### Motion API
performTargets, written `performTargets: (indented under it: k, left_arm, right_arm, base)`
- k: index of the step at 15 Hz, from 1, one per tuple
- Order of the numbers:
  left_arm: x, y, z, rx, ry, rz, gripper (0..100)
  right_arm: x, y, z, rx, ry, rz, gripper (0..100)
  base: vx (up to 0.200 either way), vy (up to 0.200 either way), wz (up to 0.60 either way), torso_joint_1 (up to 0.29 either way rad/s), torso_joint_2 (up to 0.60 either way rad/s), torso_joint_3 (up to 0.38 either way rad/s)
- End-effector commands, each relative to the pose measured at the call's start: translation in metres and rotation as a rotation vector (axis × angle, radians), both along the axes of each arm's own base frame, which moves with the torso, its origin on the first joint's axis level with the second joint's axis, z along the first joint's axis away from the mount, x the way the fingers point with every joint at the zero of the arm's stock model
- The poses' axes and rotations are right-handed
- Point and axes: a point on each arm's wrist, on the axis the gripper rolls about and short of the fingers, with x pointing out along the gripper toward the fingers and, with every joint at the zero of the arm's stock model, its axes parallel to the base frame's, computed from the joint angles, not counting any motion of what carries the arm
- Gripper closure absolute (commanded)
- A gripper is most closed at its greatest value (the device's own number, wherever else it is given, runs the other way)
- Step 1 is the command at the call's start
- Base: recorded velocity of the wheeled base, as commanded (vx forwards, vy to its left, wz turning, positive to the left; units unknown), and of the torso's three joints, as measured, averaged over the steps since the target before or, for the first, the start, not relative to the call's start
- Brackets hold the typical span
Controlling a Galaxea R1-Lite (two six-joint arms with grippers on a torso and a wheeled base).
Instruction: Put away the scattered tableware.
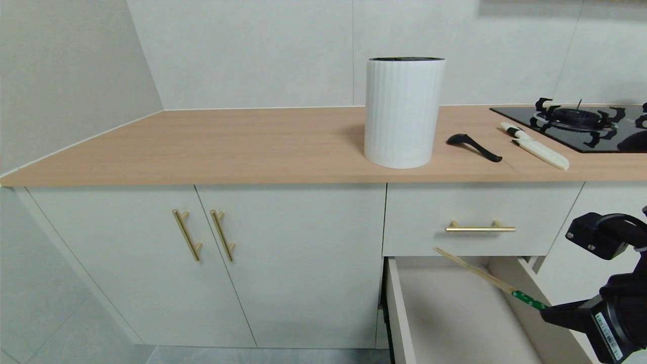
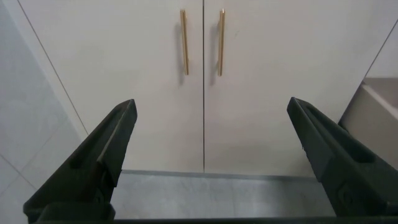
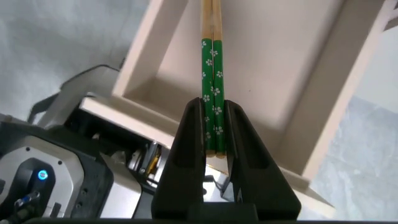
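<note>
In the head view a wooden countertop (image 1: pixel 227 146) carries a tall white canister (image 1: pixel 404 111), with a black spoon (image 1: pixel 474 146) just beside it and a pale knife (image 1: pixel 535 145) lying between the spoon and the hob (image 1: pixel 581 126). Below them the lower drawer (image 1: pixel 399 303) stands pulled out. The right gripper (image 1: pixel 546 313) is beside the drawer's right wall, clamped on the green ends of a pair of chopsticks (image 1: pixel 485 277) that slant up over the drawer's inside. In the left wrist view the left gripper (image 2: pixel 211 106) is spread wide with nothing between its fingers, facing the cabinet doors (image 2: pixel 261 93) low by the floor. In the right wrist view the fingers pinch the flowered green ends, and the bare wooden tips point over the drawer's pale bottom
</note>
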Motion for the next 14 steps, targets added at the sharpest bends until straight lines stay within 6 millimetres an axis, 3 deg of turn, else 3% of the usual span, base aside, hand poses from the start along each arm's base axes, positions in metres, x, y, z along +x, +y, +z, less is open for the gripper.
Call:
performTargets:
  k: [1,6,11,14]
  left_arm:
    - [0.0,0.0,0.0,0.0,0.0,0.001,0]
    - [0.0,0.0,0.0,0.0,0.0,0.0,0]
    - [0.0,0.0,0.0,0.0,0.0,0.001,0]
    - [0.0,0.0,0.0,0.0,0.0,0.001,0]
  right_arm:
    - [0.003,0.002,-0.004,-0.01,0.02,0.0,100]
    - [0.011,0.005,-0.012,-0.03,0.06,-0.001,100]
    - [0.016,0.008,-0.017,-0.042,0.079,-0.002,100]
    - [0.032,0.017,-0.033,-0.067,0.133,-0.012,100]
  base:
    - [0.0,0.0,0.0,-0.144,0.44,0.281]
    - [0.0,0.0,0.0,-0.103,0.37,0.262]
    - [0.0,0.0,0.0,-0.009,0.04,0.017]
    - [0.0,0.0,0.0,0.0,0.0,0.0]
